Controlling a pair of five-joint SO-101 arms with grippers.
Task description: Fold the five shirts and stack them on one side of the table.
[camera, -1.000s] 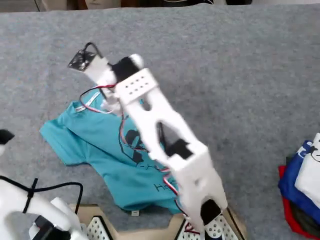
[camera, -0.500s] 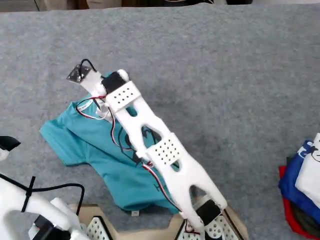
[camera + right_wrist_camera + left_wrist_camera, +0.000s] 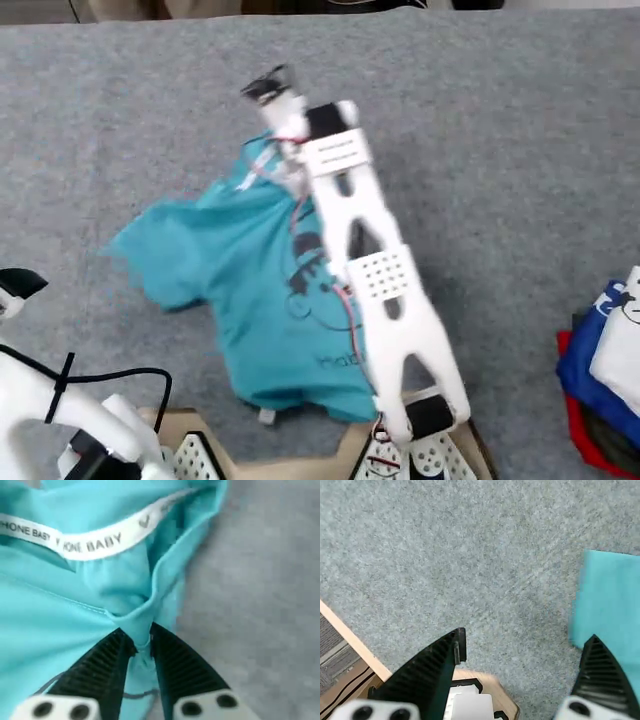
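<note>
Teal cloth is bunched between the fingers of the right claw [image 3: 141, 636], which is pinched tight on a fold of the teal shirt [image 3: 265, 300] at the collar, just beside the white neck tape [image 3: 90, 537]. From that claw the whole garment trails back toward the arm's own base. Its long axis runs from the gripped collar to the hem, which lies on the grey worktop [image 3: 500, 150] close to the base. The body looks rumpled rather than flat, and one sleeve sticks out sideways from the claw's line, toward the other arm.

We judge that this is what the coming move turns on. With the collar held at the far end and the hem nearest the base, a pull away from the base should stretch the shirt out along its length.

Our left claw [image 3: 527, 636] hangs spread wide above bare worktop, with an edge of the teal cloth just beside one finger. It is the nearer one to that loose sleeve.

A pile of folded shirts [image 3: 605, 370] sits well apart from both claws, off to the right claw's outer side.
</note>
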